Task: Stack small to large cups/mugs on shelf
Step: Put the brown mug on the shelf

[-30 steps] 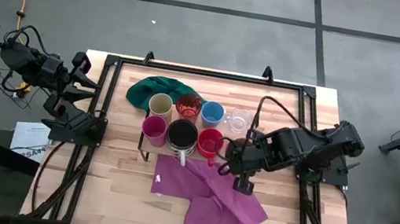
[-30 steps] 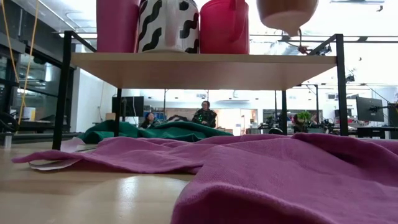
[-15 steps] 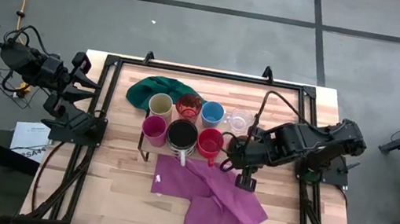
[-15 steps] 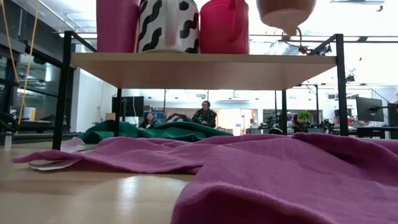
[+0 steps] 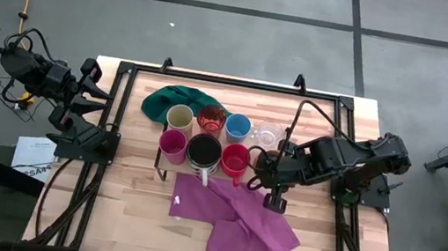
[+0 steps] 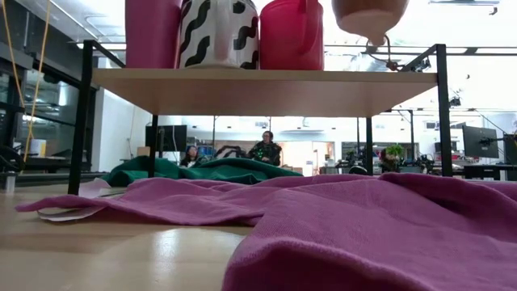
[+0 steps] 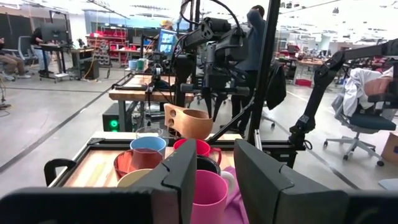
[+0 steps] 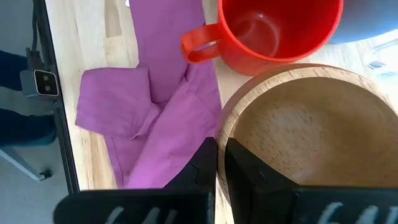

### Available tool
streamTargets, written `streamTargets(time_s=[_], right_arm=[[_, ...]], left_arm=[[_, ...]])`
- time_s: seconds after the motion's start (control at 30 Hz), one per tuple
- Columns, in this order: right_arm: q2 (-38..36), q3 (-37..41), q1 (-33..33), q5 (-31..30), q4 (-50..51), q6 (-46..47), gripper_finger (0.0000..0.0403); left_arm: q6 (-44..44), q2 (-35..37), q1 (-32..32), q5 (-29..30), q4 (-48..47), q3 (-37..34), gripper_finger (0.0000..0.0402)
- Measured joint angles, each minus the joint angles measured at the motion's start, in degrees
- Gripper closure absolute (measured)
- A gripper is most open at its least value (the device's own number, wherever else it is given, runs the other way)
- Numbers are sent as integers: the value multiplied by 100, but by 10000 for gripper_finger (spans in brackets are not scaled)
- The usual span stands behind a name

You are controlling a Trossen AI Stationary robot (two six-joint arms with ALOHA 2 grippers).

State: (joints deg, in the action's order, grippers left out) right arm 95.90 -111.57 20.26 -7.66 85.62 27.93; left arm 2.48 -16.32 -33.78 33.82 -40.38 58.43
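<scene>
The right arm reaches in from the table's right edge, elbow bent, its right gripper [image 5: 263, 171] just beside the red plastic handled mug [image 5: 236, 159]. Its jaws are pinched tight on the rim of the tan wooden cup [image 8: 311, 127], one finger inside the bowl and one outside. The left gripper [image 5: 97, 95] waits off the table's left edge, pointing toward the cups, jaws parted and holding nothing.

The high view shows the low light-wood shelf on black legs [image 5: 163, 160] carrying two rows: cream cup [image 5: 180, 118], translucent red cup [image 5: 211, 118], blue cup [image 5: 237, 127] and clear glass cup [image 5: 269, 135] behind; magenta cup [image 5: 172, 144], black-and-white striped mug [image 5: 204, 151] and red mug in front. The wooden cup is hidden there by the arm. The low view shows it hanging clear above the shelf's right end; the left wrist view shows it in the air over the red mug. The right wrist view looks into its open mouth, so its axis is upright. The red mug's handle points over the purple cloth [image 5: 241, 222]; a green cloth [image 5: 173, 99] lies behind the shelf.
</scene>
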Motion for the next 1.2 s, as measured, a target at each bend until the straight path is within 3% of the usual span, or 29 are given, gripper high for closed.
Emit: streamTargets(time_s=[0.6,1.2], right_arm=[[-342,0,1,-520,430,389,403],[-441,-2,-1,-419,131,162,403]], left_arm=[[81,-2,2,-44,0,0,307],[82,-2,1,-42,0,1,307]])
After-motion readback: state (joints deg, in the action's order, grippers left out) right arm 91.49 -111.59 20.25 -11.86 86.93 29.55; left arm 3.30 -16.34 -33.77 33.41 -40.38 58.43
